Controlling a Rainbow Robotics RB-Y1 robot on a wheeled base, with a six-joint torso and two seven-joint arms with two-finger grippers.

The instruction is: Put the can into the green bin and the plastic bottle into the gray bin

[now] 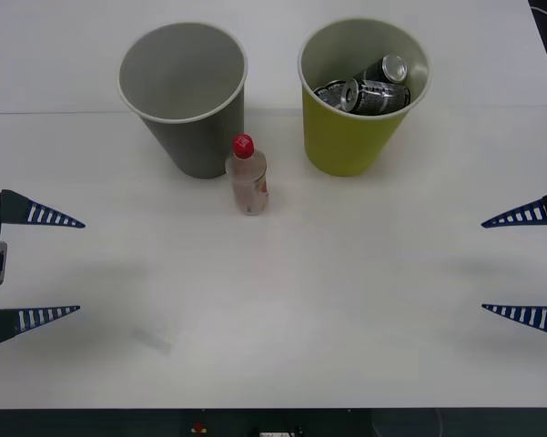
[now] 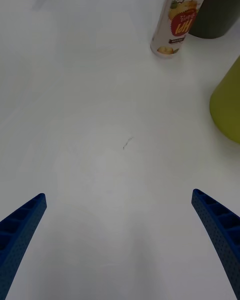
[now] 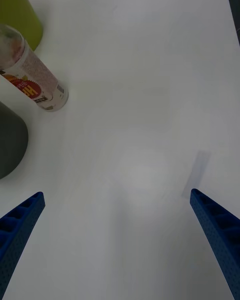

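3 cans [image 1: 369, 86] lie in the green bin [image 1: 350, 141]; plastic bottle [image 1: 248, 177] stands upright just beside the gray bin [image 1: 187, 118], mid-counter [image 1: 282, 300]. Left claw [image 1: 47, 266] and right claw [image 1: 519, 264] spread, empty, at the counter's side edges.

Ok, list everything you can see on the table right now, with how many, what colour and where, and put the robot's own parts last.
gray bin: one, gray with pale rim, far side of the table, left of centre, upright.
green bin: one, yellow-green with pale rim, far side, right of centre, upright.
cans: at least two, black and silver, lying inside the green bin.
plastic bottle: one, clear with red cap, upright just in front of the gray bin.
table: one, white.
left gripper: one, blue fingers, open, left edge.
right gripper: one, blue fingers, open, right edge.
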